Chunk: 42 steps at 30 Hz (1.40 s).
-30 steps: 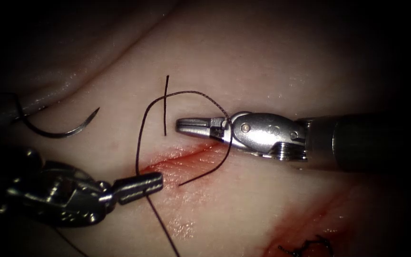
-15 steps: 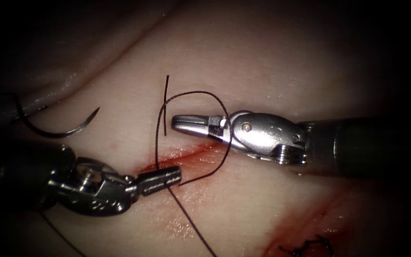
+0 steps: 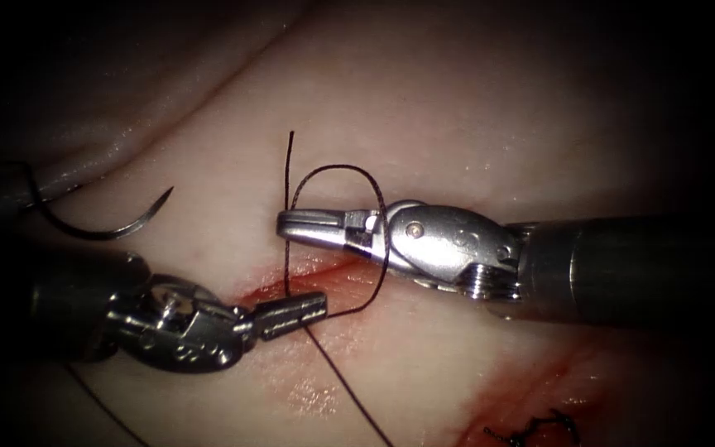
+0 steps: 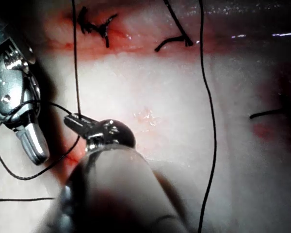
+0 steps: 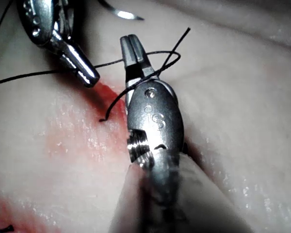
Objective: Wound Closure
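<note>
Right tool (image 3: 312, 225): jaws closed, nothing seen gripped between them; a loop of thread (image 3: 337, 170) is wound around the jaws near their hinge. The short free thread end (image 3: 289, 165) stands just off the jaw tips, its long axis crossing the jaw axis; the right tool is the nearer. Left tool (image 3: 291, 314): jaws closed on the thread, below the right tool's tips, over the cut (image 3: 337, 269). The needle (image 3: 101, 223) lies free on the tissue (image 3: 457, 124), well left of the right tool and above the left tool, left of the cut. No containers are present.

The needle (image 3: 97, 222) fades at its left end into shadow; the thread (image 3: 349, 397) runs off the endoscope view's bottom edge.
</note>
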Available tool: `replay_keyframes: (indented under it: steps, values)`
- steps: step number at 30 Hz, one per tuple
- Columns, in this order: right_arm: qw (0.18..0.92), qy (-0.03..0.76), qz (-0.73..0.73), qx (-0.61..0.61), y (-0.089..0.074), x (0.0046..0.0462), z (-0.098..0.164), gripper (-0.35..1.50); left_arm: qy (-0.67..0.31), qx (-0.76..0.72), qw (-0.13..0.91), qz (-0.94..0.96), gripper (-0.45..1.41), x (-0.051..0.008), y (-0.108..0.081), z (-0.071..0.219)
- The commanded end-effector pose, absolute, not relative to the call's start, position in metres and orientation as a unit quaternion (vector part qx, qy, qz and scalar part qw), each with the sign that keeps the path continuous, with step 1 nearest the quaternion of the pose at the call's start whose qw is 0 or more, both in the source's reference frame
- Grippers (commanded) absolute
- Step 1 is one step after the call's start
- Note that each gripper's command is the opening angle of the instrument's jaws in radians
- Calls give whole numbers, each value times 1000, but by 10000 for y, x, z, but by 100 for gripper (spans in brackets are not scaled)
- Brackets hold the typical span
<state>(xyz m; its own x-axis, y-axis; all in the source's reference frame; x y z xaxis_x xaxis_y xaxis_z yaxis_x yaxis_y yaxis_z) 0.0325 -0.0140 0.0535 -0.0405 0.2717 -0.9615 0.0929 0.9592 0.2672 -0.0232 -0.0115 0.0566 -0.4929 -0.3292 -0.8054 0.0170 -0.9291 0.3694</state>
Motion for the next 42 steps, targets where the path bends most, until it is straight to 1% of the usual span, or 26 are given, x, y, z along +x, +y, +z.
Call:
replay_keyframes:
  steps: [1,4,5,6,7,8,9,14,16,21,25,34,42]
  values:
    - [681,718,66,127,-144,335,539,-35,-160,492,101,-850,-45,-240,-121,572]
    - [682,718,68,123,-145,344,540,-33,-157,496,104,-847,-45,-257,-128,573]
    - [683,717,73,122,-145,349,541,34,-153,495,107,-849,-45,-262,-132,571]
    - [686,714,77,117,-145,352,542,63,-153,495,107,-848,-45,-264,-133,570]
    - [688,712,82,115,-146,353,542,84,-153,496,107,-848,-45,-265,-134,567]
    - [690,709,88,116,-146,356,543,101,-152,496,107,-848,-45,-265,-135,565]
    - [691,707,93,117,-147,358,545,111,-151,497,106,-848,-45,-265,-136,561]
    - [691,707,95,117,-154,365,550,113,-149,500,113,-845,-45,-267,-138,546]
    - [692,707,95,116,-154,366,551,110,-144,510,121,-839,-45,-268,-137,538]
    - [698,700,88,119,-156,365,555,110,-134,536,153,-820,-45,-267,-130,518]
    - [707,692,79,121,-160,364,562,105,-118,554,167,-807,-45,-264,-117,503]
    - [716,683,71,126,-164,363,564,105,-116,550,180,-807,-45,-233,-89,489]
    - [729,666,43,152,-178,365,571,105,-103,578,188,-787,-45,-223,-63,478]
